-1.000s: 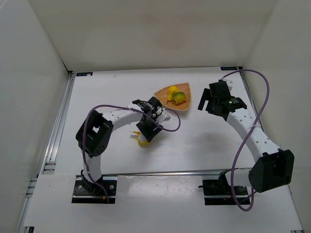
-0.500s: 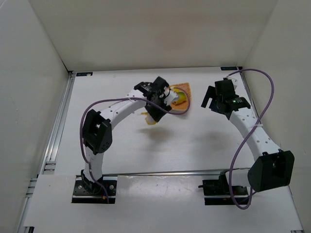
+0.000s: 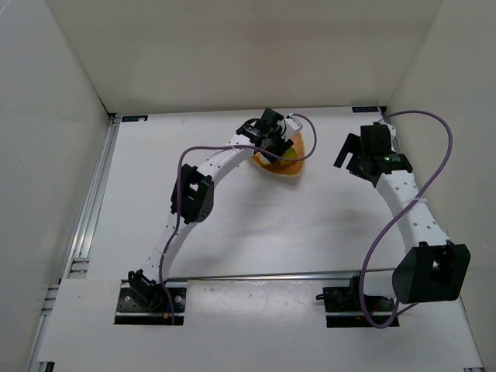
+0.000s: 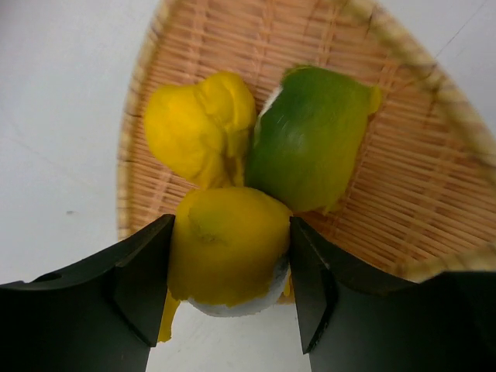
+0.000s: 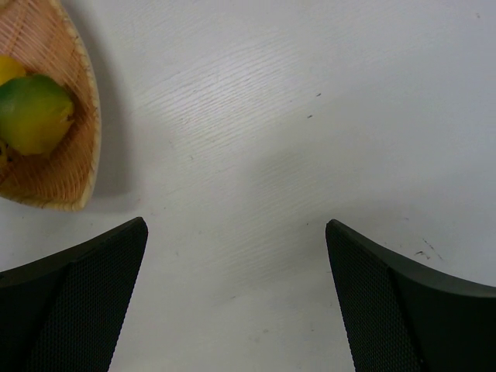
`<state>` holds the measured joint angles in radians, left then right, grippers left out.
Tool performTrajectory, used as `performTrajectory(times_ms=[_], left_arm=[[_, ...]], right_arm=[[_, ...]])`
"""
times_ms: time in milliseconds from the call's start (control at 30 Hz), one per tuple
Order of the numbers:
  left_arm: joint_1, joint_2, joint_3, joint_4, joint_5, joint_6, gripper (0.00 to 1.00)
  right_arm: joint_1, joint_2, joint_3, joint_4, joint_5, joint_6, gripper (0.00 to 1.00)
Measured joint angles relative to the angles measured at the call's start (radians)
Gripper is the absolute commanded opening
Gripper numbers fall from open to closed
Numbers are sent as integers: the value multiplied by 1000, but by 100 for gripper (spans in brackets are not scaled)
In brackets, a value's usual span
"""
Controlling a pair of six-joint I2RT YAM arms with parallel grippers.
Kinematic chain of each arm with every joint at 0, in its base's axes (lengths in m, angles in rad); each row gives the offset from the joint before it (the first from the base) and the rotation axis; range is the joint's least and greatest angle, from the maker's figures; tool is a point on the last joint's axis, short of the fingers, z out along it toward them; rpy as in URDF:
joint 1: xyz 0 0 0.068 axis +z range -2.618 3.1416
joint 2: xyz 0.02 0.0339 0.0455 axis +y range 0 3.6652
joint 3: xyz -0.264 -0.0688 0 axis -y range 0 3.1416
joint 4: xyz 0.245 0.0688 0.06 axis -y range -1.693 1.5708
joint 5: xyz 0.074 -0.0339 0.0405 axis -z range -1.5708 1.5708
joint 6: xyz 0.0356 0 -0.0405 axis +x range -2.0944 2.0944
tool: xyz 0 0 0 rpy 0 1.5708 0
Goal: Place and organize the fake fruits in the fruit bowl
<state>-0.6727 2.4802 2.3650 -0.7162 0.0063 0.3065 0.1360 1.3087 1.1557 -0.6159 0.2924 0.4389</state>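
A white worktop (image 3: pixel 232 225) between plain pale walls carries the fruit bowl (image 3: pixel 273 167) near its far edge, a little right of the middle. The left gripper (image 4: pixel 231 260) hangs over the bowl's rim, its jaws pressed on both sides of the yellow-and-white fruit (image 4: pixel 225 240). In the bowl lie the yellow pear (image 4: pixel 198 128) and the green fruit (image 4: pixel 310 136), touching each other. The right gripper (image 5: pixel 235 225) stands wide apart, holding nothing, over the worktop beside the bowl, toward the right edge.

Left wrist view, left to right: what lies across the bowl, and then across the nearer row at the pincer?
In the fruit bowl: yellow pear → green-yellow fruit. Nearer, at the left pincer: one finger → clamped yellow-and-white fruit → other finger.
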Motion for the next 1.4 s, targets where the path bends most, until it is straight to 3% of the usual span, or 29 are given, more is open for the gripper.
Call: performTrajectory(times_ms=[67, 133, 233, 567, 867, 933, 1200, 1400], left_arm=[[2, 39, -1, -2, 8, 4, 39], [5, 51, -2, 8, 24, 10, 55], [9, 42, -3, 19, 51, 23, 100], [10, -116, -95, 36, 54, 25, 100], [44, -554, -337, 65, -146, 13, 100], [104, -661, -440, 82, -194, -11, 100], [574, -993, -978, 51, -355, -174, 100], [759, -1229, -1291, -7, -311, -272, 100]], right_arm=[[-26, 0, 14, -5, 0, -4, 100], [-45, 0, 27, -11, 0, -7, 100], [-51, 2, 45, -12, -1, -14, 100], [-50, -5, 51, -14, -37, -24, 100], [-50, -134, -39, -25, -93, -20, 100], [-50, -183, -92, -37, -97, -17, 100], [-50, -403, -277, -90, -112, 29, 100], [-50, -492, -314, -130, -113, 97, 100]])
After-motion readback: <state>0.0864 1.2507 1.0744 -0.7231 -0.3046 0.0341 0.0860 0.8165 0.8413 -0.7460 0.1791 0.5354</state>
